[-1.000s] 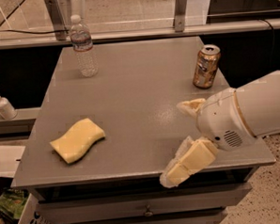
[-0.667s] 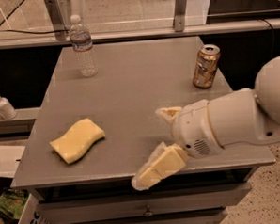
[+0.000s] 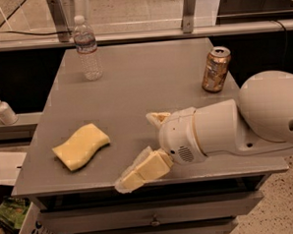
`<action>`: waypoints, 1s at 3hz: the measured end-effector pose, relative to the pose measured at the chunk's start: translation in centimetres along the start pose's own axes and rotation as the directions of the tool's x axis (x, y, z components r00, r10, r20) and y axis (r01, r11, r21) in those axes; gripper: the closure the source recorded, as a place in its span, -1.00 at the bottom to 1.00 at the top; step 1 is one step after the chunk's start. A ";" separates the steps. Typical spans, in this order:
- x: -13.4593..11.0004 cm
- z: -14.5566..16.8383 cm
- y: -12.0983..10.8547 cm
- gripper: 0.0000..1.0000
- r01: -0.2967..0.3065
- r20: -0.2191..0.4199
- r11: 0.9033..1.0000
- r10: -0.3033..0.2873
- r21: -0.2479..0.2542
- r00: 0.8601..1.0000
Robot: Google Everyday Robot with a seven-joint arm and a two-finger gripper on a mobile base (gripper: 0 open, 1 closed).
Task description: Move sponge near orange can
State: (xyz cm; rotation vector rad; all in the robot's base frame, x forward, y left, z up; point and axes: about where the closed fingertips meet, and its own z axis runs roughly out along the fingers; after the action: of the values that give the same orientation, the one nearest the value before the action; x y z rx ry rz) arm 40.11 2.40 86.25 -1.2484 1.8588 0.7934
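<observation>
The pale yellow sponge (image 3: 81,146) lies flat on the grey table (image 3: 134,75) near its front left corner. The orange can (image 3: 216,69) stands upright at the table's right side, far from the sponge. My gripper (image 3: 141,149) reaches in from the right on a white arm, over the table's front edge, right of the sponge and apart from it. Its two pale padded fingers (image 3: 139,171) are spread apart and hold nothing.
A clear plastic water bottle (image 3: 88,48) stands at the table's back left. A soap dispenser (image 3: 2,110) sits on a lower ledge to the left. Drawers (image 3: 152,218) are under the table front. A glass rail runs behind the table.
My gripper and arm have moved left along the table's front, toward the sponge. The sponge, can and bottle have not moved.
</observation>
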 end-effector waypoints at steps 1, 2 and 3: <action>-0.1 0.4 0.1 -1.00 0.027 0.015 0.999 -0.027 0.023 1.000; -0.6 2.0 -0.3 -1.00 0.079 0.046 0.995 -0.082 0.062 0.996; -1.2 4.1 -1.2 -1.00 0.133 0.074 0.986 -0.141 0.105 0.987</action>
State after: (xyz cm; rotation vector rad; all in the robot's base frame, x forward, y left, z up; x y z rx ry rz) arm 42.52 5.90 85.01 -1.2477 1.7069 0.6595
